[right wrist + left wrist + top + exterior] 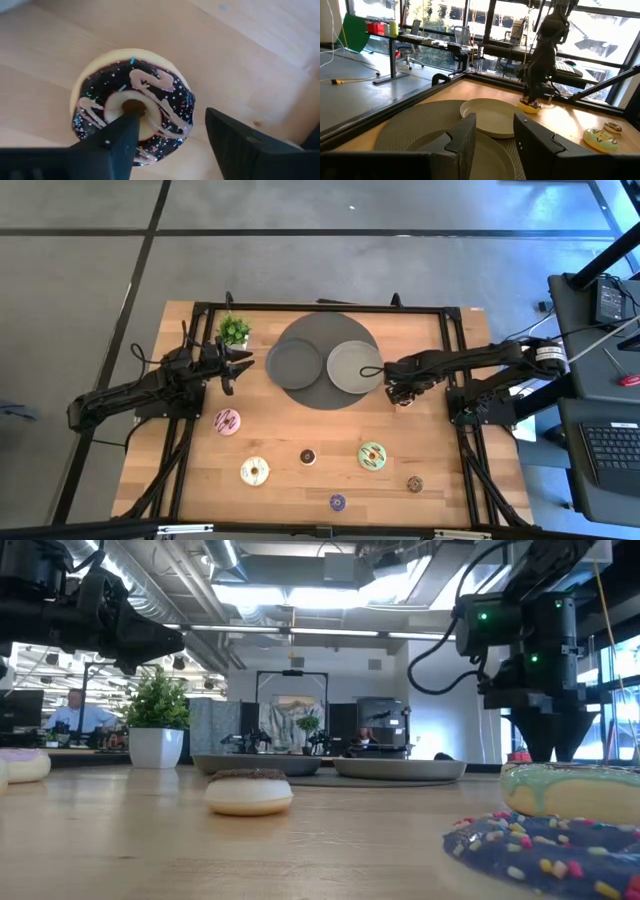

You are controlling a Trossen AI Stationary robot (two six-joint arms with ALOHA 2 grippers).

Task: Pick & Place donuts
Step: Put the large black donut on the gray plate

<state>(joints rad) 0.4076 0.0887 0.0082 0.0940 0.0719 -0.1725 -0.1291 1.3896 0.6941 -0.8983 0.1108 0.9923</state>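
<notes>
The chocolate donut (132, 107), with pink drizzle and sprinkles, lies flat on the table just right of the grey mat (300, 385). My right gripper (172, 120) is open and stands over it, pointing down. My left gripper (492, 137) is open and hovers level just left of the left plate (291, 364), beside the potted plant (235, 330). The other donuts lie flat on the near half of the table: pink (228, 421), cream-white (255, 471), dark brown mini (308, 456), green (372, 455), tan mini (414, 484) and purple mini (337, 502). My right gripper comes from above, pointing down, with one fingertip (127, 120) set into the chocolate donut's centre hole (134, 105). The other finger (235, 142) stands outside the rim, with bare table showing between them. The donut rests flat on the table.
Two round grey plates (355, 366) sit on the dark mat at the table's far middle. A black frame (320, 307) runs along the table's edges. Bare wood lies between the mat and the row of donuts. A person sits in the room beyond (75, 715).
</notes>
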